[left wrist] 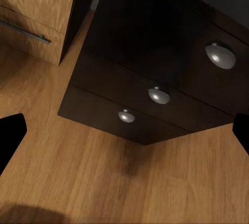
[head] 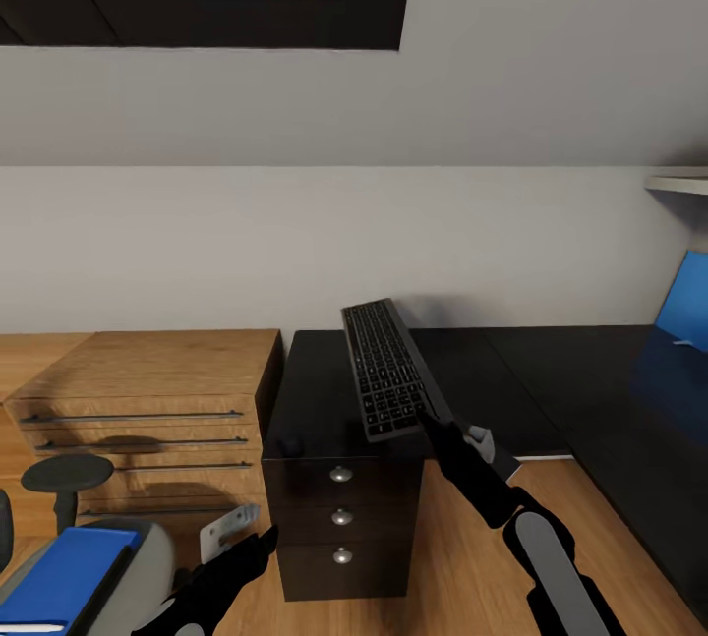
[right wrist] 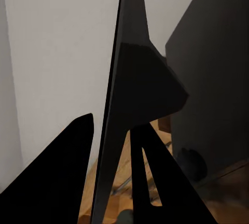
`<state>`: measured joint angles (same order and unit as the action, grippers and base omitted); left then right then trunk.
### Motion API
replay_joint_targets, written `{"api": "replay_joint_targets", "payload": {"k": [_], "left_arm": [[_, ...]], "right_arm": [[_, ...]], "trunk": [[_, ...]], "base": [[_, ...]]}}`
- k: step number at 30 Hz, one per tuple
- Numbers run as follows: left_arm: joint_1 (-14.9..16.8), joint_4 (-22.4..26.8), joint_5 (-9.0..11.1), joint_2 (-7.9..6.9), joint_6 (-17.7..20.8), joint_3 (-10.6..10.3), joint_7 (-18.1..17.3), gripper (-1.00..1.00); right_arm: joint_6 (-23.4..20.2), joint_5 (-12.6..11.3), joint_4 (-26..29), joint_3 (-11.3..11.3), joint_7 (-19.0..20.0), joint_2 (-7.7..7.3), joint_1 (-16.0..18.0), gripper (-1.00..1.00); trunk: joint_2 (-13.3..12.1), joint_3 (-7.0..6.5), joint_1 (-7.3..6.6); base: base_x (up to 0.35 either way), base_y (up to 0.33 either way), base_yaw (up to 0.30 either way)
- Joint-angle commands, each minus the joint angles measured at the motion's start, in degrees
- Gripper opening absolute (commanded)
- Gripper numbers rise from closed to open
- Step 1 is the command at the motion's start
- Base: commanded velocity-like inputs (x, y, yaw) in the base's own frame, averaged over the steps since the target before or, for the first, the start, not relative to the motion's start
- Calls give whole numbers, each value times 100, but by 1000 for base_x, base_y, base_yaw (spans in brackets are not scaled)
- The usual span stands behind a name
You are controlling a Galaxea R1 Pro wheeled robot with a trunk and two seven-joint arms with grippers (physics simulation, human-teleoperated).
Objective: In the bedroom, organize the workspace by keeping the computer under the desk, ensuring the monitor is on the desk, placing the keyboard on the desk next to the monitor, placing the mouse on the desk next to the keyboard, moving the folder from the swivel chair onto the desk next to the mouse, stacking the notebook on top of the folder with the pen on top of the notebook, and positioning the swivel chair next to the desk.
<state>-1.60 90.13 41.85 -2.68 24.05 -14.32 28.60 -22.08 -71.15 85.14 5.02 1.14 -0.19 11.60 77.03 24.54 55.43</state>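
My right gripper (head: 430,417) is shut on the near end of the dark keyboard (head: 386,369), which it holds tilted in the air above a black drawer cabinet (head: 339,479). In the right wrist view the keyboard (right wrist: 118,79) shows edge-on between the two black fingers (right wrist: 57,177). The black desk (head: 590,390) with its blue back panel (head: 688,302) runs along the right. At the lower left, the blue folder (head: 64,577) lies on the grey seat of the swivel chair (head: 147,548). My left gripper (head: 258,546) hangs low beside the chair, open and holding nothing.
An oak drawer unit (head: 147,390) stands left of the black cabinet, against the white wall. The left wrist view looks down at the cabinet's three round knobs (left wrist: 159,95) and the wooden floor (left wrist: 104,182). A white shelf edge (head: 678,182) juts out at the upper right.
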Motion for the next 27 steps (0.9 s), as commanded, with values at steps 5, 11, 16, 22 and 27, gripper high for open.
{"api": "replay_joint_targets", "payload": {"k": [5, 11, 16, 22, 27], "left_arm": [[2, 9, 43, -12, 7, -2, 41, 100], [2, 9, 42, -17, 12, -8, 38, 100], [2, 11, 42, -22, 11, -1, 38, 100], [2, 10, 42, -22, 3, -1, 40, 100], [2, 12, 42, -22, 3, -7, 40, 100]], "right_arm": [[-9, -108, -6, -1, -7, -31, 1, -100], [-18, -118, 13, -1, 0, -39, -3, -100], [-37, -106, 4, -1, 7, -134, -7, -100], [-26, -109, -11, -6, 9, -139, -7, -100], [-18, -111, -7, -9, 9, -139, -6, -100]], "trunk": [[3, 5, 0], [3, 5, 0], [3, 5, 0], [3, 5, 0], [3, 5, 0]], "base": [[0, 0, 0], [0, 0, 0], [-232, -83, 0], [-321, -95, 0], [-324, -93, 0]]}}
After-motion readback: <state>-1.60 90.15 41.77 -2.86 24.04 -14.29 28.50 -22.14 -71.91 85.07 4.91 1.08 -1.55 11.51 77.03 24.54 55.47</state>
